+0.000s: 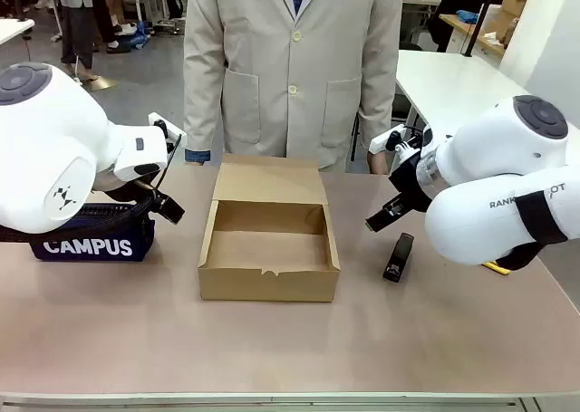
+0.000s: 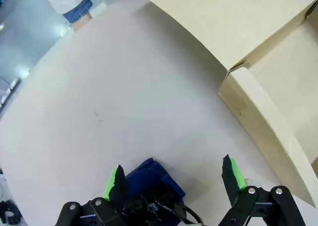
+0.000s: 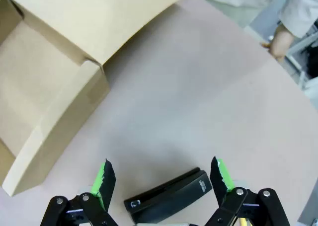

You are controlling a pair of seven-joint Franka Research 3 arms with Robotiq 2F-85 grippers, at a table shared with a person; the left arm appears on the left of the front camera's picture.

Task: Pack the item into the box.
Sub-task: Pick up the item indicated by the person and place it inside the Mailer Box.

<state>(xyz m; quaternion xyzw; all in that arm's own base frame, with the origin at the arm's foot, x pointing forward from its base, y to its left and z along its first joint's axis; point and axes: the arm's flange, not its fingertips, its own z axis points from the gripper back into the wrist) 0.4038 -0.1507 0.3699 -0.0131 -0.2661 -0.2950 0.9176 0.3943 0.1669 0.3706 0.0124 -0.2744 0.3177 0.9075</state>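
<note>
Front view: one black stapler flat on beige table, just right of one brown cardboard box, lid flap open. Right gripper hovers over stapler, fingers spread, grasping nothing. Left gripper also released, above one navy CAMPUS pencil case. One person in pale coat at far edge; lab room with white tables behind.
</note>
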